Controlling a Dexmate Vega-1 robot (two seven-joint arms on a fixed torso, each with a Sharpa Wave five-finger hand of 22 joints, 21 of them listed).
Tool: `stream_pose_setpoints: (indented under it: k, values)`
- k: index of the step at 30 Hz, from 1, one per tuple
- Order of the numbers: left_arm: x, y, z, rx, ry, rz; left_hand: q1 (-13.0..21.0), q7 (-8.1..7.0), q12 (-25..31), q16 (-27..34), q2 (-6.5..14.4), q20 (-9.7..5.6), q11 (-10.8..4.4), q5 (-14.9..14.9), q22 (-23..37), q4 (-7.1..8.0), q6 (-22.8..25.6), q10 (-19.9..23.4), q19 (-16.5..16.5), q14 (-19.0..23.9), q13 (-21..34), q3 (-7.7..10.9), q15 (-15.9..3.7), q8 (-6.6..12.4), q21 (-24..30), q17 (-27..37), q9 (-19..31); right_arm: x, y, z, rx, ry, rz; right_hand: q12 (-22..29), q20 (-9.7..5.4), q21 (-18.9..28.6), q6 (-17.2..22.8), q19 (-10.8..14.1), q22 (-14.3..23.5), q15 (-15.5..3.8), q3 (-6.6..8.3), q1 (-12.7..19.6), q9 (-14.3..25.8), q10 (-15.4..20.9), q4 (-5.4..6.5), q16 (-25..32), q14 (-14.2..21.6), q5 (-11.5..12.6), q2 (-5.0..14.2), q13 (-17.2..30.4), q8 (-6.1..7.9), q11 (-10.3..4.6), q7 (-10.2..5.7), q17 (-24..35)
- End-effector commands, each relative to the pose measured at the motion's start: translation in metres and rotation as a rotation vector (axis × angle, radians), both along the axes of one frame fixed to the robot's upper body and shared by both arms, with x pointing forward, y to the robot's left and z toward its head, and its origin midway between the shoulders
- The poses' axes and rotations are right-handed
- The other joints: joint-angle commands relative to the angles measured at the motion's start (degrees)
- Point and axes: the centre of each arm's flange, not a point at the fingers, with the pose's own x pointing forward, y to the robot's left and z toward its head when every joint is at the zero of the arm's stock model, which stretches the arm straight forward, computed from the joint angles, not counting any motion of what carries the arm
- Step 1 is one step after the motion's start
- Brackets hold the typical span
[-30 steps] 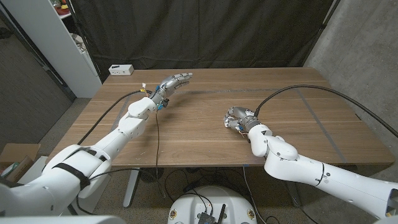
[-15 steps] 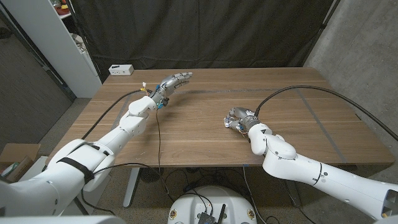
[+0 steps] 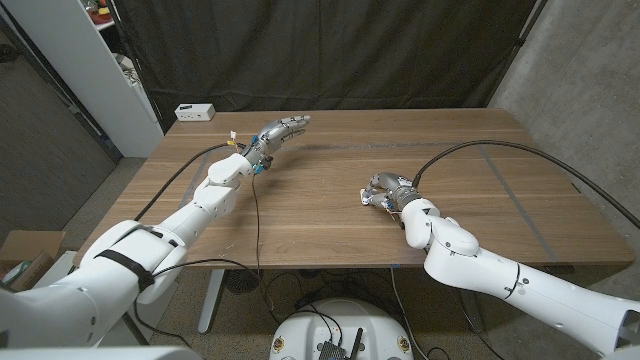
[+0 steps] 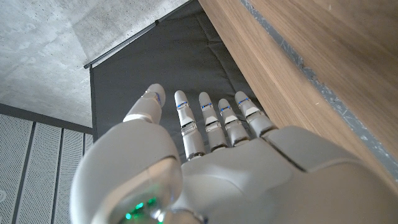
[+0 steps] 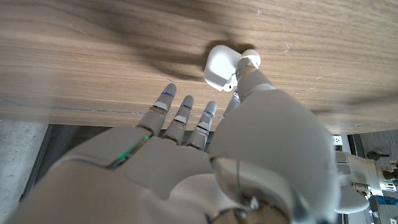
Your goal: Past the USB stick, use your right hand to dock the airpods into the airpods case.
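Overhead, wooden table (image 3: 330,215) before black curtain (image 3: 330,55).

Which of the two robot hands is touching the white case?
The right hand: a fingertip touches the white airpods case. The left hand reaches out, fingers straight, holding nothing.

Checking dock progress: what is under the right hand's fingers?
In the right wrist view, a white airpods case sits on the wooden table, with a fingertip of the right hand at its side. Whether it holds airpods is hidden.
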Motion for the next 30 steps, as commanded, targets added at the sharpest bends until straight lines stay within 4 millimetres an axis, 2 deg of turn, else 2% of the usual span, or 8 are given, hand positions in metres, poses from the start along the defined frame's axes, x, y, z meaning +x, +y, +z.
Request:
stream_pose_setpoints:
  k: [1, 10, 13, 21, 30]
  values:
    - [-0.0014, -0.0053, -0.0010, 0.003, 0.003, -0.001, 0.6, 0.45, 0.0, 0.0, 0.1, 0.01, 0.08, 0.1, 0.2, -0.13, 0.1, 0.1, 0.0, 0.0, 0.2, -0.24, -2.61, -0.19, 0.1, 0.1, 0.1, -0.0020, -0.0021, 0.0004, 0.066, -0.014, 0.013, 0.5, 0.06, 0.5, 0.8, 0.7, 0.3, -8.67, -0.25, -0.5, 0.2, 0.5, 0.16, 0.4, 0.9, -0.2, 0.28, 0.3, 0.37, -0.07, 0.11, 0.1]
    - [-0.0008, -0.0068, 0.0012, 0.008, 0.004, -0.001, 0.6, 0.45, 0.0, 0.0, 0.1, 0.06, 0.13, 0.1, 0.3, -0.12, 0.0, 0.1, 0.0, 0.0, 0.2, -0.29, -2.64, -0.22, 0.2, 0.1, 0.1, -0.0042, -0.0018, -0.0022, 0.095, 0.005, 0.019, 0.6, 0.15, 0.5, 1.1, 1.1, 0.3, -8.69, -0.32, -0.4, 0.8, 1.1, -0.12, 0.4, 1.3, -0.1, 0.03, 0.4, 0.69, 0.19, 0.42, 0.0]
    - [-0.0004, -0.0078, 0.0017, 0.010, 0.004, -0.003, 0.7, 0.49, 0.0, 0.0, 0.1, 0.04, 0.18, 0.1, 0.3, -0.12, 0.0, 0.1, 0.0, 0.0, 0.2, -0.30, -2.62, -0.24, 0.2, 0.1, 0.1, -0.0044, -0.0002, -0.0020, 0.091, 0.016, 0.024, 0.2, 0.32, 0.3, -1.0, 1.0, 0.3, -8.45, -0.06, -0.2, 0.7, 0.4, -0.41, 0.0, 1.0, 0.0, -0.34, 0.6, -0.32, 0.58, 0.24, -0.1]
    - [-0.0009, -0.0092, 0.0017, 0.013, 0.009, -0.002, 0.7, 0.52, 0.0, 0.0, 0.1, 0.00, 0.19, 0.1, 0.3, -0.10, 0.0, 0.1, 0.0, 0.0, 0.2, -0.36, -2.65, -0.22, 0.2, 0.1, 0.1, -0.0042, 0.0023, -0.0044, 0.095, 0.017, 0.023, -0.2, 0.69, 0.1, -2.9, 0.7, 0.3, -8.22, 0.11, -0.8, 0.3, -0.1, -0.34, -0.4, 0.5, 0.1, -0.78, 0.8, -1.64, 1.02, 0.16, 0.0]
    - [-0.0010, -0.0102, 0.0006, 0.014, 0.015, -0.001, 0.7, 0.58, 0.0, 0.0, 0.1, 0.03, 0.19, 0.1, 0.3, -0.08, 0.1, 0.1, 0.0, 0.0, 0.2, -0.43, -2.62, -0.19, 0.2, 0.1, 0.1, -0.0017, 0.0031, -0.0089, 0.110, 0.018, 0.019, -0.2, 0.63, 0.1, -2.5, 0.8, 0.3, -8.06, 0.29, -1.1, 0.0, 0.2, -0.27, -0.5, 0.6, 0.1, -0.87, 0.9, -1.87, 1.13, 0.11, 0.0]
